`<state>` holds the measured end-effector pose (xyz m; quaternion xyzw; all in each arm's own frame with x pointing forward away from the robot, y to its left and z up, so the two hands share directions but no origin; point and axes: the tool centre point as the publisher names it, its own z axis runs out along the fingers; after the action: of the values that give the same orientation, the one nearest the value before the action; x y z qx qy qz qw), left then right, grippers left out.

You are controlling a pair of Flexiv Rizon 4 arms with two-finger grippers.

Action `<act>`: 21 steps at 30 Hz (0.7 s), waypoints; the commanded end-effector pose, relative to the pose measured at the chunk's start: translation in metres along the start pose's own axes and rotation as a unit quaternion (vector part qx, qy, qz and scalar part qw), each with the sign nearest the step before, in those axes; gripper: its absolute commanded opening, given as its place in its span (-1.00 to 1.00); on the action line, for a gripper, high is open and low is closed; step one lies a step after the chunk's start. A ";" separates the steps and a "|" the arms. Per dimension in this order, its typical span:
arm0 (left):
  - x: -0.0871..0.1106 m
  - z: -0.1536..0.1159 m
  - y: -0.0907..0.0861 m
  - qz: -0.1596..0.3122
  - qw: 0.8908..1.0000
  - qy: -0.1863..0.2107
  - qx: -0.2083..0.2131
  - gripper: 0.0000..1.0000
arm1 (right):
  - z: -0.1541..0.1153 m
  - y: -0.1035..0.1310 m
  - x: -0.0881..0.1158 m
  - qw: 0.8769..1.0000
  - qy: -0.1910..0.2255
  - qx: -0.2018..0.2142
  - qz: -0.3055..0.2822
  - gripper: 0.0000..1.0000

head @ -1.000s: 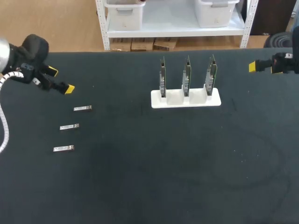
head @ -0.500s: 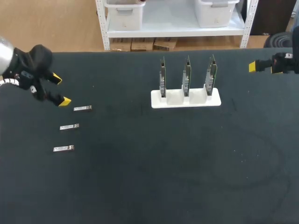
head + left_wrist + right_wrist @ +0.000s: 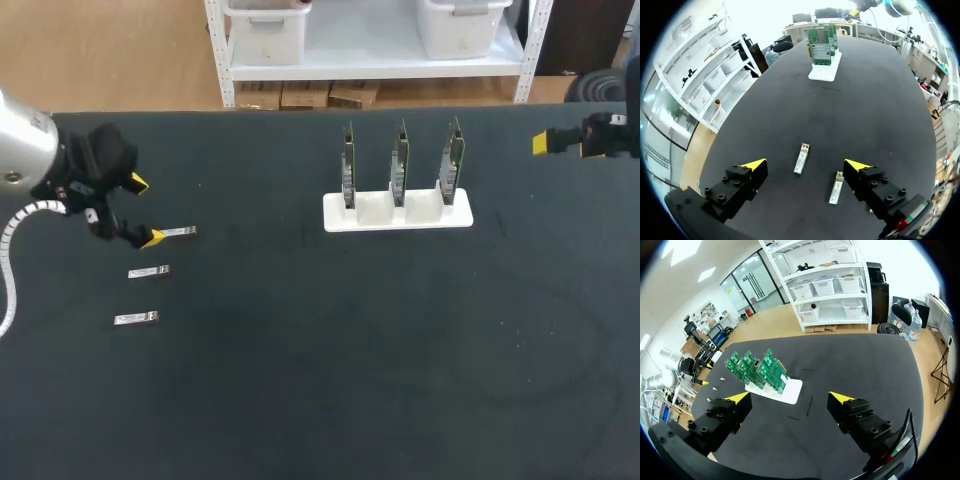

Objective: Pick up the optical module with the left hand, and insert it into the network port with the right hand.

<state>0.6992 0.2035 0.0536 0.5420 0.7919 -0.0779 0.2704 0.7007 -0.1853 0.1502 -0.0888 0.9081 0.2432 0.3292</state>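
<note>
Head view — module (image 3: 181, 232) just beside tool (image 3: 145, 210)

The head camera looks down from above and behind on the whole table (image 3: 330, 380). The left wrist camera sits close over optical modules (image 3: 801, 158) ahead of the left gripper (image 3: 805, 164); the right one views the card stand (image 3: 784, 389) from afar. All three share that stand.

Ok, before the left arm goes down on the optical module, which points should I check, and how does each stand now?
1. Left pincer open: ok.
2. Optical module lined up between its fingers: ok.
3. Neighbouring module clear of a finger: cannot tell, it lies close.
4. Right pincer open and empty: ok.
5. Network cards upright in the white stand: ok.
</note>
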 end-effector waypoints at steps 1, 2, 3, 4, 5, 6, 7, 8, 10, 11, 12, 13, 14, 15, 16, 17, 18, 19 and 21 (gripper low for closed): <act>-0.012 -0.004 0.007 -0.077 0.997 -0.016 0.011 1.00 | -0.001 0.001 0.000 1.000 0.000 0.002 0.000 1.00; -0.012 -0.004 0.007 -0.077 0.997 -0.016 0.011 1.00 | -0.001 0.001 0.000 1.000 0.000 0.002 0.000 1.00; -0.012 -0.004 0.007 -0.077 0.997 -0.016 0.011 1.00 | -0.001 0.001 0.000 1.000 0.000 0.002 0.000 1.00; -0.012 -0.004 0.007 -0.077 0.997 -0.016 0.011 1.00 | -0.001 0.001 0.000 1.000 0.000 0.002 0.000 1.00; -0.012 -0.004 0.007 -0.077 0.997 -0.016 0.011 1.00 | -0.001 0.001 0.000 1.000 0.000 0.002 0.000 1.00; -0.012 -0.004 0.007 -0.077 0.997 -0.016 0.011 1.00 | -0.001 0.001 0.000 1.000 0.000 0.002 0.000 1.00; -0.012 -0.004 0.007 -0.077 0.997 -0.016 0.011 1.00 | -0.001 0.001 0.000 1.000 0.000 0.002 0.000 1.00; -0.012 -0.004 0.007 -0.077 0.997 -0.016 0.011 1.00 | -0.001 0.001 0.000 1.000 0.000 0.002 0.000 1.00; -0.012 -0.004 0.007 -0.077 0.997 -0.016 0.011 1.00 | -0.001 0.001 0.000 1.000 0.000 0.002 0.000 1.00; -0.012 -0.004 0.007 -0.077 0.997 -0.016 0.011 1.00 | -0.001 0.001 0.000 1.000 0.000 0.002 0.000 1.00; -0.012 -0.004 0.007 -0.077 0.997 -0.016 0.011 1.00 | -0.001 0.001 0.000 1.000 0.000 0.002 0.000 1.00; -0.012 -0.004 0.007 -0.077 0.997 -0.016 0.011 1.00 | -0.001 0.001 0.000 1.000 0.000 0.002 0.000 1.00; -0.012 -0.004 0.007 -0.077 0.997 -0.016 0.011 1.00 | -0.001 0.001 0.000 1.000 0.000 0.002 0.000 1.00; -0.012 -0.004 0.007 -0.077 0.997 -0.016 0.011 1.00 | -0.001 0.001 0.000 1.000 0.000 0.002 0.000 1.00; -0.012 -0.003 0.006 -0.063 0.998 0.014 -0.001 1.00 | -0.001 0.001 0.000 1.000 0.000 0.002 0.000 1.00; -0.011 -0.002 0.006 -0.052 0.998 0.040 -0.011 1.00 | -0.001 0.001 0.000 1.000 0.000 0.002 0.000 1.00; -0.010 -0.001 0.006 -0.047 0.998 0.046 -0.013 1.00 | -0.001 0.001 0.000 1.000 0.000 0.002 0.000 1.00; -0.008 -0.002 0.006 -0.037 0.998 0.047 -0.010 1.00 | -0.001 0.001 0.000 1.000 0.000 0.002 0.000 1.00; -0.004 -0.002 0.004 -0.016 0.996 0.080 -0.026 1.00 | -0.001 0.001 0.000 1.000 0.000 0.002 0.000 1.00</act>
<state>0.7025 0.2093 0.0544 0.5162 0.8146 -0.0672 0.2559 0.7007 -0.1853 0.1502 -0.0889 0.9081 0.2432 0.3292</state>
